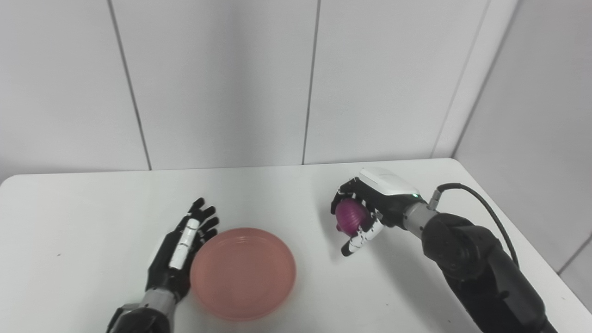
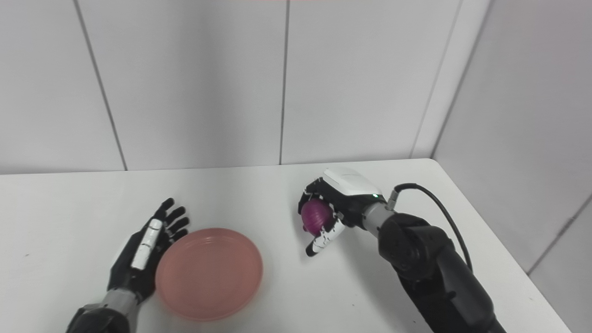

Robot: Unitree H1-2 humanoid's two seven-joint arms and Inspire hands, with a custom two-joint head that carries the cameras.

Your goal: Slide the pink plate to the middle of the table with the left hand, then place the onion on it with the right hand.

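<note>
Now, right hand (image 1: 365, 210): closed around the onion (image 1: 351, 217), held above the table (image 1: 69, 222)
Left hand (image 1: 182, 245): flat, fingers spread, empty, against the pink plate (image 1: 243, 273) rim
Onion axis: cannot tell

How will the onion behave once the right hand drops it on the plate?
The onion looks round and smooth, so it will probably roll when released. The pink plate has a raised rim that should likely stop it. It seems small and firm inside the right hand, so probably light.

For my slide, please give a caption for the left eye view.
Right hand holds the onion; left hand flanks the pink plate.
</note>
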